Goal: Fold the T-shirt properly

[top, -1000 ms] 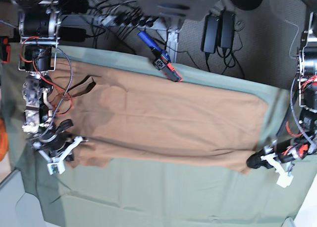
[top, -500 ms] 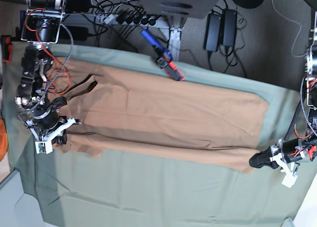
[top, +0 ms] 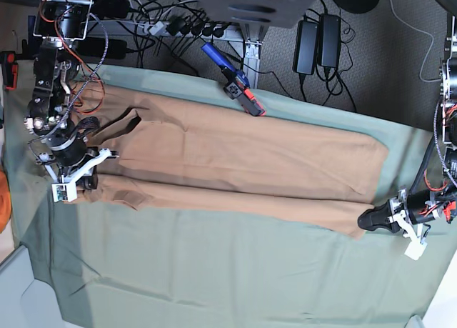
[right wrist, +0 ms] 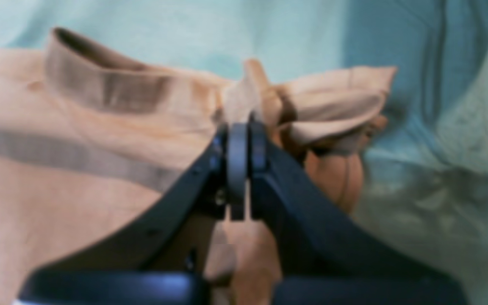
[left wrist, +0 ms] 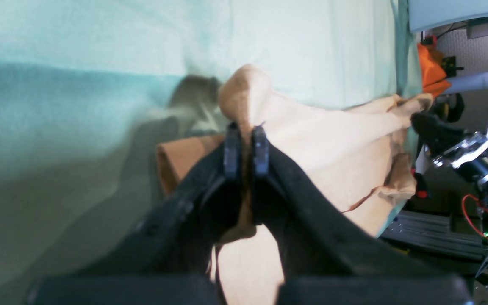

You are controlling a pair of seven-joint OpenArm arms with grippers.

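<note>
The tan T-shirt (top: 243, 164) lies stretched lengthwise across the sage-green sheet (top: 214, 271), with a long fold band along its near side. At the left of the base view my right gripper (top: 77, 187) is shut on the bunched sleeve end; the right wrist view shows its black fingertips (right wrist: 239, 142) pinching gathered tan cloth (right wrist: 79, 169). At the right of the base view my left gripper (top: 370, 220) is shut on the hem corner. In the left wrist view its tips (left wrist: 245, 148) clamp a raised fold of the T-shirt (left wrist: 333, 140).
A blue-and-red tool (top: 233, 80) lies at the sheet's far edge. Power bricks (top: 318, 46) and cables sit behind it. A bright orange object (top: 3, 203) pokes in at the left edge. The sheet's near half is bare cloth with creases.
My right gripper has carried the sleeve end toward the back of the table. The left gripper shifted slightly back. The near fold band is now flatter and tauter.
</note>
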